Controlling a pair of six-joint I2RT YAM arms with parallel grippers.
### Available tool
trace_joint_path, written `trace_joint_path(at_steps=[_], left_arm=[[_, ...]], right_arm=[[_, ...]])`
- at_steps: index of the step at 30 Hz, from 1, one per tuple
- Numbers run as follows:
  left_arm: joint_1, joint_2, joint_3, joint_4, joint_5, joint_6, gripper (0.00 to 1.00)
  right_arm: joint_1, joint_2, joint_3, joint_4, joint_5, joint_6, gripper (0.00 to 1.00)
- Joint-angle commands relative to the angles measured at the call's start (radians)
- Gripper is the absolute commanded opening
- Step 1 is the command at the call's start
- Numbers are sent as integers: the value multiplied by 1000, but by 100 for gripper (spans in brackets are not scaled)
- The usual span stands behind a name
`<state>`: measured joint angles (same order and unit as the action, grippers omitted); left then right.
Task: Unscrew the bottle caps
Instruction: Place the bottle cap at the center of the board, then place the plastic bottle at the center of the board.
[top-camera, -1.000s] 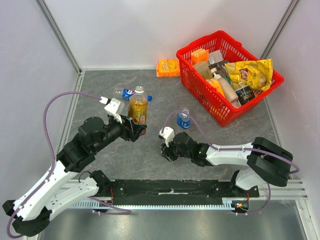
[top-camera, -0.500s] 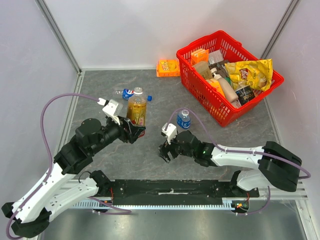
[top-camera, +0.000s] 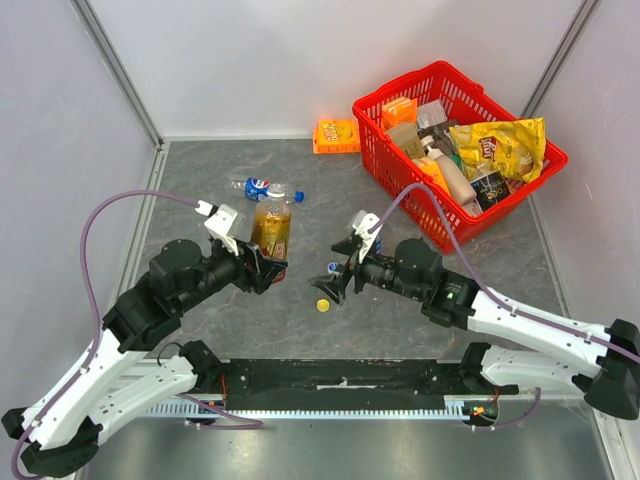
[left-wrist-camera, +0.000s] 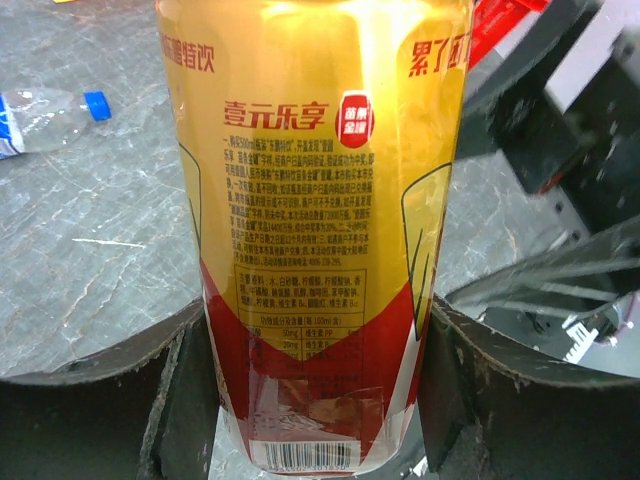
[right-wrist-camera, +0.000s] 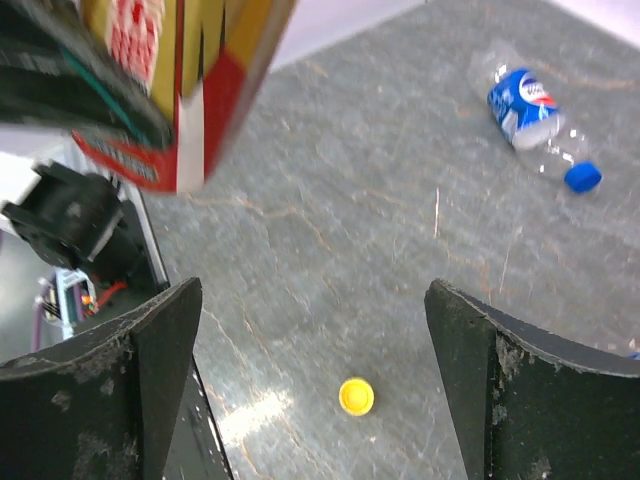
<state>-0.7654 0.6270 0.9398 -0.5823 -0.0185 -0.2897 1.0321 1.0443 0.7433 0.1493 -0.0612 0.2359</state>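
My left gripper (top-camera: 270, 262) is shut on the lower body of an amber bottle (top-camera: 272, 228) with a red and yellow label, held upright; the bottle (left-wrist-camera: 320, 200) fills the left wrist view between both fingers (left-wrist-camera: 180, 400). A yellow cap (top-camera: 323, 305) lies loose on the table. Above it my right gripper (top-camera: 333, 287) hangs open and empty, and the cap (right-wrist-camera: 356, 396) shows between its jaws (right-wrist-camera: 312, 300). A clear bottle (top-camera: 262, 187) with a blue label lies on its side, its blue cap (top-camera: 298, 196) on. Another clear bottle (top-camera: 373, 240) stands half hidden behind my right wrist.
A red basket (top-camera: 395, 170) full of snacks and packets stands at the back right. An orange box (top-camera: 336, 134) lies by the back wall. Metal frame posts and white walls close in both sides.
My right gripper has opened wide and risen from the table, leaving the yellow cap lying there. The left gripper has kept its hold on the amber bottle and shifted slightly nearer.
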Motion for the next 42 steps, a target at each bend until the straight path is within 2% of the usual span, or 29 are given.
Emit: trace_joint_path(at_steps=[1,7,11,18,22,28,33,37,41,42], left_arm=[[-2,-27,25,9,100,50,2],[-2,-55,-12,53,282,76,2],[-2,-46,-25,62,365,87,2],[-2,-7,-27,87,465,90,2],[-2,8,-29,107,491,89,2],[-2,17,-32,121,506,84,2],[-2,19,-36,124,511,84,2],[-2,19,-38,124,512,84,2],[-2,23,-39,127,511,83,2],[-2,25,-39,125,511,83,2]], right_arm=[[-58,-30,94,-16,-156,32,98],[-148,-13,168,53,-409,135,98],[-216,-12,162,234,-558,279,98],[-264,23,146,557,-624,518,98],[-264,72,168,585,-603,559,98],[-267,126,180,648,-579,612,92],[-265,158,183,725,-569,672,83],[-265,175,185,780,-581,706,71],[-265,195,199,788,-617,717,47],[-265,200,202,782,-624,718,36]])
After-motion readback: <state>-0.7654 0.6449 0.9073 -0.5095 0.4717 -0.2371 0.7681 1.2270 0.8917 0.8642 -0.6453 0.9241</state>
